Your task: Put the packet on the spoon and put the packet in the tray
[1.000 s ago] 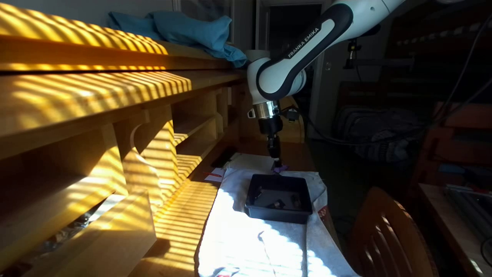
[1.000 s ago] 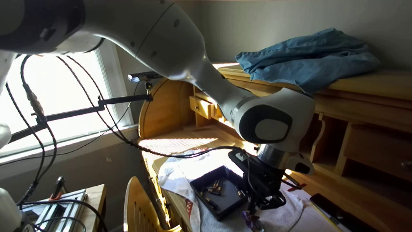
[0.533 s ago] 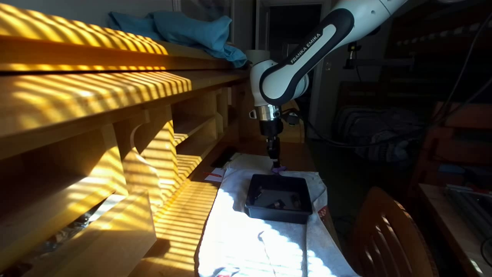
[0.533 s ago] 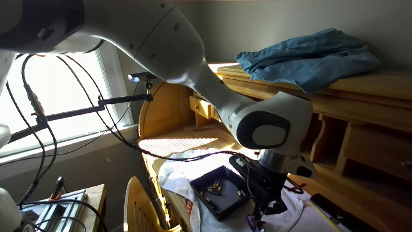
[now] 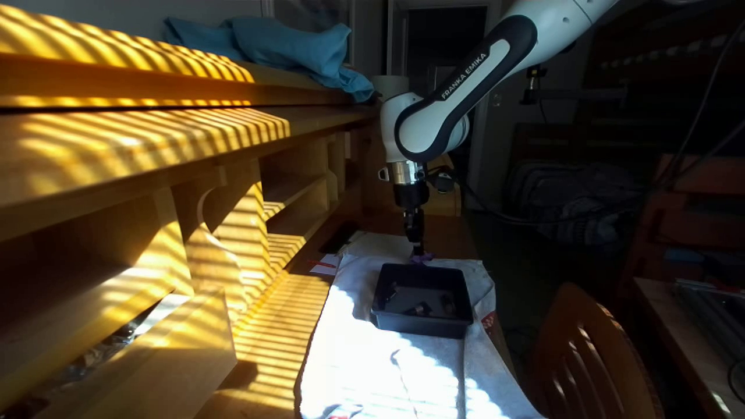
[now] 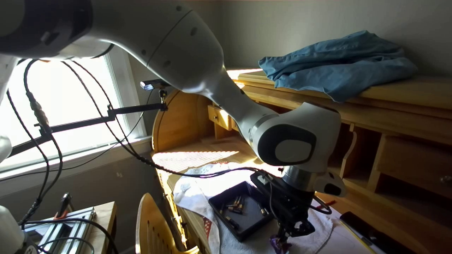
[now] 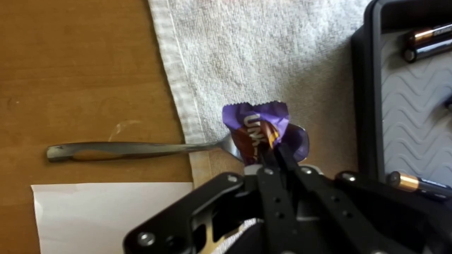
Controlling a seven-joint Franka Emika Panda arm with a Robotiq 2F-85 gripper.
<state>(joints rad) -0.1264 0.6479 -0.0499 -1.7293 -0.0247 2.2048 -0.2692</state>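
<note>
In an exterior view I see the gripper (image 5: 417, 249) pointing down just past the far edge of the black tray (image 5: 422, 326), a purple packet (image 5: 424, 258) at its tips. In an exterior view the tray sits on a pale towel (image 6: 192, 190), loose batteries (image 6: 236, 205) inside. In the wrist view the 2 fingers (image 7: 273, 190) pinch the packet's end over the bowl of a metal spoon (image 7: 166, 148); I can't tell if packet and bowl touch. The handle crosses the towel's edge onto the wooden tabletop (image 7: 88, 88).

Striped sunlight (image 5: 157, 137) falls across a wooden desk (image 5: 174, 183) near a bright window (image 6: 67, 102).
</note>
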